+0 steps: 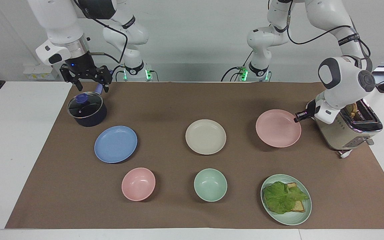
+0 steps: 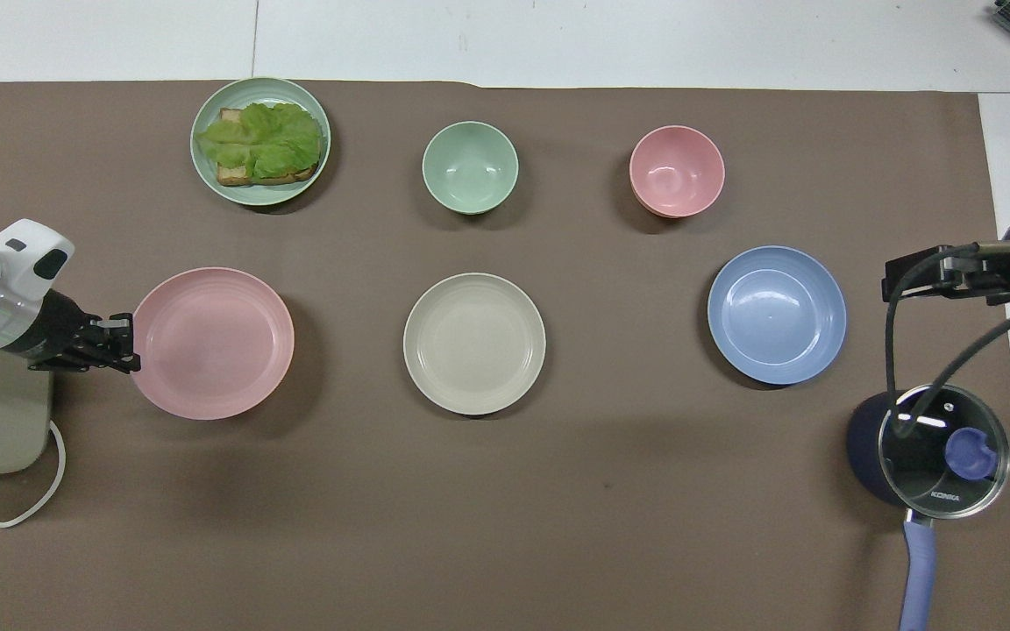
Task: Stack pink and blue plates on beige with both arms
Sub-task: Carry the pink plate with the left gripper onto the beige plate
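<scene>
Pink plate [image 1: 278,128] hangs just above the mat by the toaster [image 1: 348,128], pinched at its rim by the left gripper [image 1: 298,117], and next it must ride over to the beige plate [image 1: 205,136] while the right gripper [image 1: 86,77] waits wide open high above the mat.

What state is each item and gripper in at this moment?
pink plate: gripped by its rim, lifted off the mat
left gripper: shut on the pink plate's rim
blue plate: flat on the mat, empty
beige plate: flat on the mat, empty
right gripper: open, high above the mat, waiting
pot: lid on
green plate: holds toast and lettuce
toaster: bread in slot
</scene>
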`<state>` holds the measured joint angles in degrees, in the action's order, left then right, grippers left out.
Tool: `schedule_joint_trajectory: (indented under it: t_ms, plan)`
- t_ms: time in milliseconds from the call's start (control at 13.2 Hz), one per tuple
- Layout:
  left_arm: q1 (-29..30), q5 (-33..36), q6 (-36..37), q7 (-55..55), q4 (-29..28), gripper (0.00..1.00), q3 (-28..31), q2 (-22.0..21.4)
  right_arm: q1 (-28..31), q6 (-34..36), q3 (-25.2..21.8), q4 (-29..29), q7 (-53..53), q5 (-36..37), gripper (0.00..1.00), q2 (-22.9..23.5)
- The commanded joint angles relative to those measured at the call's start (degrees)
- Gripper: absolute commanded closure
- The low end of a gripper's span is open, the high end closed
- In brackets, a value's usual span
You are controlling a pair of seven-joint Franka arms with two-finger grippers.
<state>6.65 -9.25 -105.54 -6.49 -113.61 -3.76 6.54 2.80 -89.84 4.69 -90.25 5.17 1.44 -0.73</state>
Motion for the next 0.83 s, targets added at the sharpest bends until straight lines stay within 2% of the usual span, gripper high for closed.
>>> schedule_joint_trajectory:
  t_ms: [0,377,604,755]
  plan:
    - [-7.40,-1.74,0.43,-7.28,0.85,1.00,0.24,0.67,0.81,-0.07,0.14,-0.72,-1.75,-0.64,0.00,-0.59]
    - [-19.10,-4.46,-5.37,-19.86,0.15,1.00,0.15,0.40,0.81,0.01,0.14,-0.80,-1.75,-0.64,0.00,-0.59]
    - [-24.12,-5.69,-8.62,-22.86,-1.17,1.00,0.15,-0.12,1.51,-0.07,0.14,-0.80,-2.80,-0.64,0.00,-0.59]
    - [-27.46,-5.96,-12.12,-24.53,-1.43,1.00,0.24,1.10,1.51,0.01,0.14,-0.80,-2.89,-0.64,0.00,-0.59]
